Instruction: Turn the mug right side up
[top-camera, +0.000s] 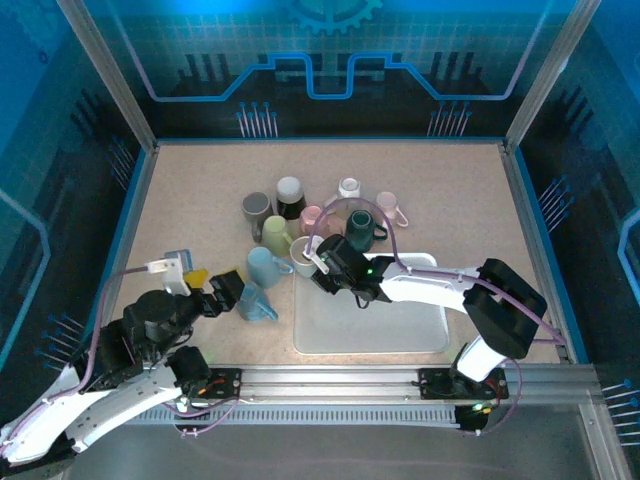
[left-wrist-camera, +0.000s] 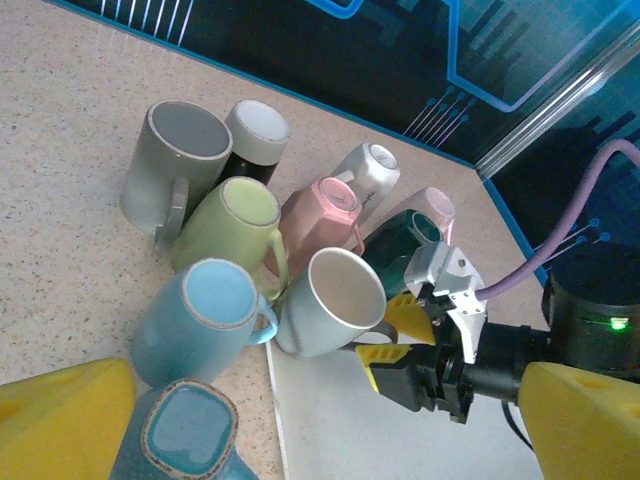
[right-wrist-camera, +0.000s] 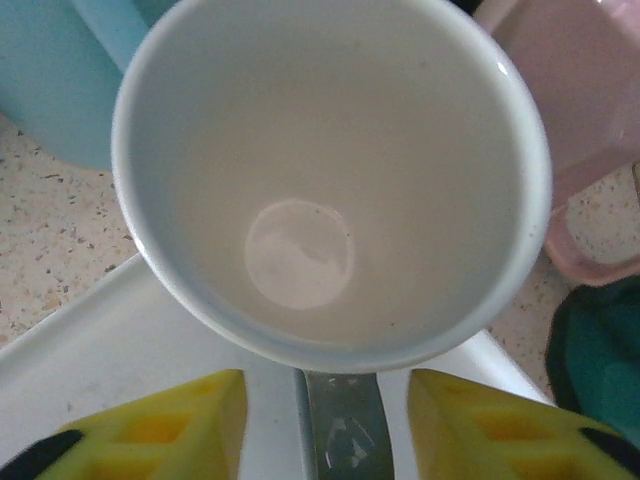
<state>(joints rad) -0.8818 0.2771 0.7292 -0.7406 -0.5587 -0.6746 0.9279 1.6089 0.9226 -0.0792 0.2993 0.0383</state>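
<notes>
Nearest the bases, the left gripper (top-camera: 232, 291) sits spread wide beside a teal mug (top-camera: 258, 302) and is best kept there, out of the way. Farther in, the right gripper (right-wrist-camera: 326, 392) has its yellow fingers (right-wrist-camera: 160, 420) open on either side of the handle (right-wrist-camera: 340, 432) of the white mug (right-wrist-camera: 330, 180). A gap shows on each side, so nothing is pinched. The mug rests at the far left corner of the white tray (top-camera: 370, 325), its mouth turned up, already standing upright on its base. The sound way is to finish opening and back squarely off the handle, so the mug is not tipped. Then leave the mug standing as it is, and draw the gripper away. Beyond it a light-blue mug (right-wrist-camera: 60, 80) and a pink mug (right-wrist-camera: 580, 120) crowd close, so the withdrawal should be slow and careful.
</notes>
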